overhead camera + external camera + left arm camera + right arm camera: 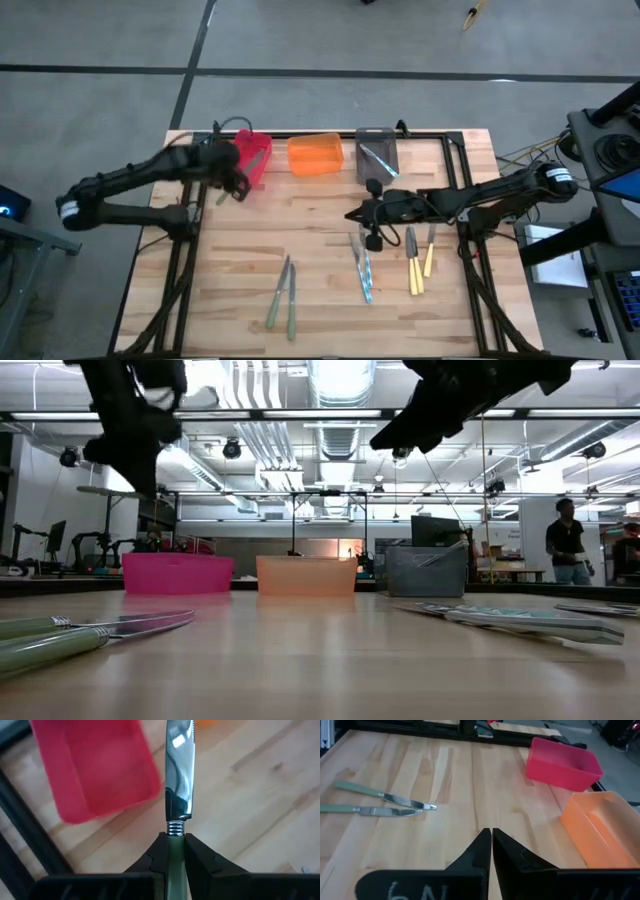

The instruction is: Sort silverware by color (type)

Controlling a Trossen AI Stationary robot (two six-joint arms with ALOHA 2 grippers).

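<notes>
At upper left of the high view the left claw (237, 186) grips a green-handled knife (179, 780) beside the red bin (251, 157), while the right claw (354, 215), closed and empty, hangs mid-frame above the blue-handled (362, 268) and yellow-handled utensils (418, 258) on the surface (320, 320).

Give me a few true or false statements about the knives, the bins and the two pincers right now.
1. The left pincer grips a green-handled knife. True.
2. The right pincer holds a knife. False: it is shut and holds nothing.
3. Two green-handled knives lie on the table. True.
4. The orange bin stands between the red bin and the grey bin. True.
5. The grey bin is empty. False: a utensil lies in it.
</notes>
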